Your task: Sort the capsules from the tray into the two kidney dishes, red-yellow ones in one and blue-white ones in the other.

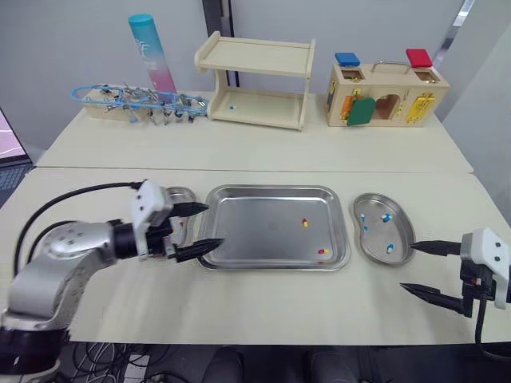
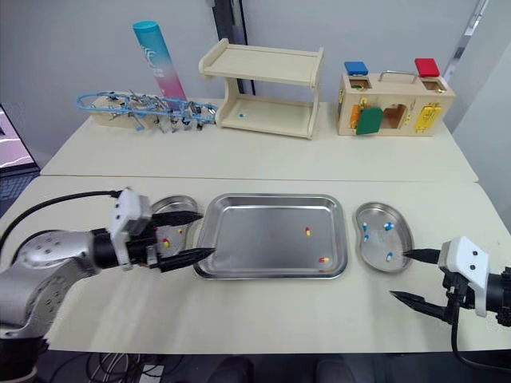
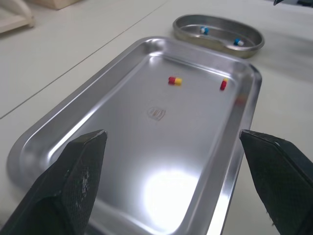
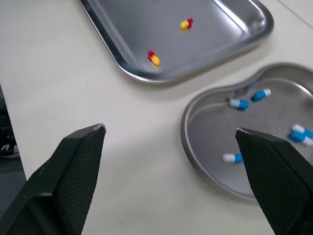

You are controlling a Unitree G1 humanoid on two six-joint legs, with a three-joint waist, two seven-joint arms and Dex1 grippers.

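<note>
**Q:** State the work surface and the surroundings.

**A:** Two cream tabletops stand edge to edge, with a straight seam between them. The tray (image 1: 271,227) lies flat on the near table (image 1: 263,307). Behind the tray, on the far table (image 1: 263,152), stand a wooden shelf (image 1: 259,80), a wooden box (image 1: 386,94) with coloured latches to the right of it, and on the left a rack (image 1: 136,102) of metal clips beside a teal-and-pink tube (image 1: 152,49). A plain grey wall (image 1: 72,40) closes the room behind the far table.

**Q:** Locate the task items.

**A:** Two red-yellow capsules (image 1: 304,223) rest in the right half of the tray, one mid-depth and one near the front rim. The right dish (image 1: 403,239) sits just beside the tray's right edge and contains several blue-white capsules (image 1: 386,217). The left dish (image 2: 172,209) sits just beside the tray's left edge, partly hidden by the arm.

**Q:** Report gripper condition.

**A:** The left gripper (image 1: 214,225) is at the tray's left rim, fingers spread wide, nothing between them. The right gripper (image 1: 407,266) hangs to the right of the tray, near the front of the right dish, fingers likewise wide apart and empty.
</note>
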